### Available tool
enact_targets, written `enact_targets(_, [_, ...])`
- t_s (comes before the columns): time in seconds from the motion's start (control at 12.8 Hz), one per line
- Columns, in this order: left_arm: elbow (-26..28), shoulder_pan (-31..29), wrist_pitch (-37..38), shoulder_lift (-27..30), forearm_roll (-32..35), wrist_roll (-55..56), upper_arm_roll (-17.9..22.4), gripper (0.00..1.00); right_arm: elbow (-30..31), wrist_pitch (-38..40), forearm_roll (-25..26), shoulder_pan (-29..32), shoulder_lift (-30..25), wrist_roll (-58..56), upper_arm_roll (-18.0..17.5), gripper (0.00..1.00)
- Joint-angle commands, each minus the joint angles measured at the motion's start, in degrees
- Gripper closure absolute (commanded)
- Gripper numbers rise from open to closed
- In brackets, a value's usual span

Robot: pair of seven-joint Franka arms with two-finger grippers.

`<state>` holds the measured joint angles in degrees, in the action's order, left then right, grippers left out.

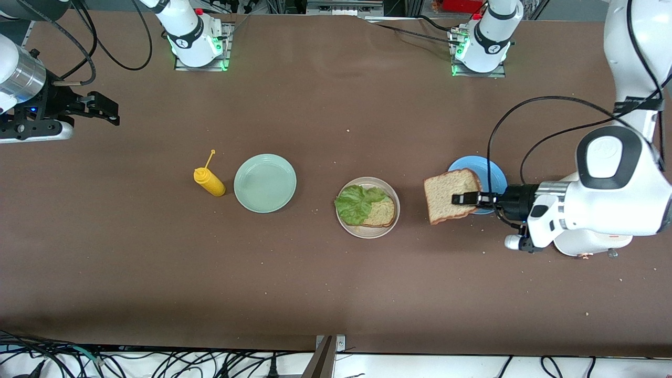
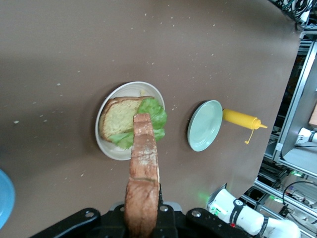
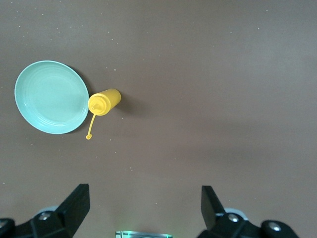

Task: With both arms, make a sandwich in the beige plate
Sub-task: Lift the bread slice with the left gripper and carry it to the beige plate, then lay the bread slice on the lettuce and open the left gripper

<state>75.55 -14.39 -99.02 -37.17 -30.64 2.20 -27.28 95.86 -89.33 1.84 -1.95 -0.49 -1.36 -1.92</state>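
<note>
The beige plate (image 1: 393, 197) (image 2: 105, 148) holds one brown bread slice (image 1: 383, 212) (image 2: 118, 119) with a ruffled green lettuce leaf (image 1: 357, 203) (image 2: 154, 114) lying partly over it. My left gripper (image 1: 465, 199) (image 2: 143, 218) is shut on the edge of a second bread slice (image 1: 450, 194) (image 2: 143, 163). It holds that slice in the air, over the table between the blue plate and the beige plate. My right gripper (image 1: 108, 108) (image 3: 146, 203) waits open and holding nothing, above the right arm's end of the table.
A blue plate (image 1: 496, 176) (image 2: 4, 198) lies under the left gripper's wrist. A mint-green plate (image 1: 265, 182) (image 2: 204, 125) (image 3: 52, 96) and a yellow squeeze bottle (image 1: 209, 181) (image 2: 240, 119) (image 3: 104, 101) lie toward the right arm's end, beside the beige plate. Crumbs dot the brown table.
</note>
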Motion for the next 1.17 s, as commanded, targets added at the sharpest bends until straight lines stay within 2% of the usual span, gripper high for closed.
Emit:
enact_targets(0.0, [-0.93,1.20,-3.36,-3.51,-3.98,-0.26,-0.05,1.00,-0.24,-0.14,-0.87,-0.16,-0.04,-0.13,0.16,0.00])
enact_targets(0.31, [-0.75,3.84,-9.43,-7.20,-6.88,-1.74,-0.05,1.00,-0.24,-0.14,-0.87,-0.16,-0.04,-0.13,0.16,0.00])
enact_targets(0.55, [0.82,4.63,-13.64,-9.76,-9.43,-11.48,-0.05,1.00,-0.24,-0.14,-0.78,-0.16,-0.04,-0.13,0.16,0.00])
enact_targets(0.7, [3.01,6.03,-16.90,-10.90,-13.72,-15.80,-0.05,1.00,-0.24,-0.14,-0.78,-0.16,-0.04,-0.13,0.16,0.00])
enact_targets(0.94, [7.31,7.88,-17.18,-10.47,-21.89,-21.25,-0.05,1.00,-0.24,-0.14,-0.78,-0.16,-0.04,-0.05,0.16,0.00])
enact_targets(1.09, [11.44,8.24,-19.36,-10.38,-24.02,-27.83,-0.05,1.00,-0.24,-0.14,-0.78,-0.16,-0.04,-0.13,0.16,0.00])
